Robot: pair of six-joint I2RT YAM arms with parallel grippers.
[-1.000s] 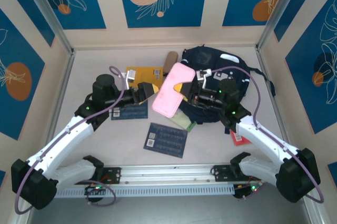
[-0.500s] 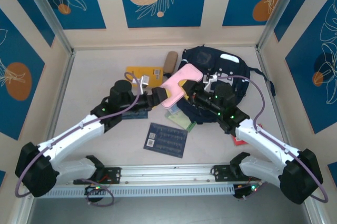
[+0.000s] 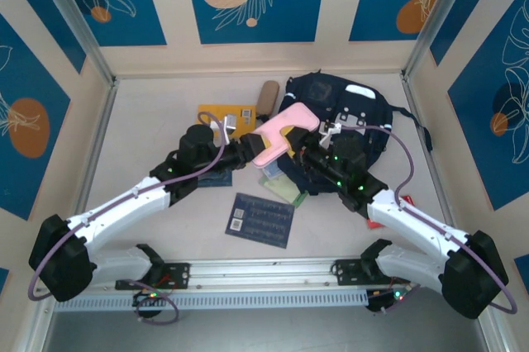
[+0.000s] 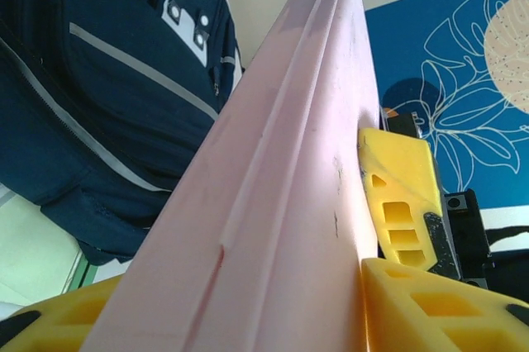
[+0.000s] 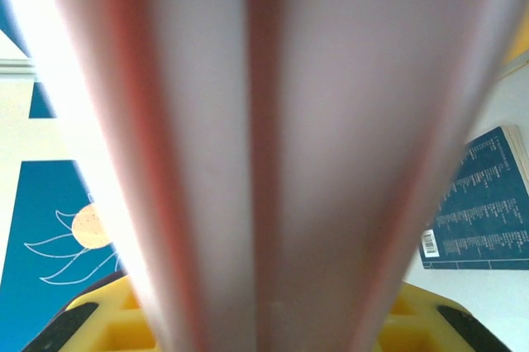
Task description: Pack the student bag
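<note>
The student bag (image 3: pixel 355 100) lies at the back right, dark navy with pale stripes, and also fills the left of the left wrist view (image 4: pixel 107 79). A pink soft case (image 3: pixel 281 133) hangs in the air just left of the bag, held by my right gripper. My left gripper (image 3: pixel 250 154) is closing on its lower left end, with the pink case (image 4: pixel 281 203) running up between the yellow fingers (image 4: pixel 430 302). My right gripper (image 3: pixel 299 147) is shut on the case's right side, and the case (image 5: pixel 273 121) covers most of that wrist view.
On the table lie a navy booklet (image 3: pixel 260 220) at the front centre, another (image 3: pixel 207 177) under the left arm, a yellow book (image 3: pixel 223 116) and a brown roll (image 3: pixel 269 96) at the back. A pale green item (image 3: pixel 285 189) sits by the bag's near edge.
The left arm has reached right to the pink case and its jaws have narrowed onto it. The case has turned from a steep slant to a flatter one and shifted toward the bag.
</note>
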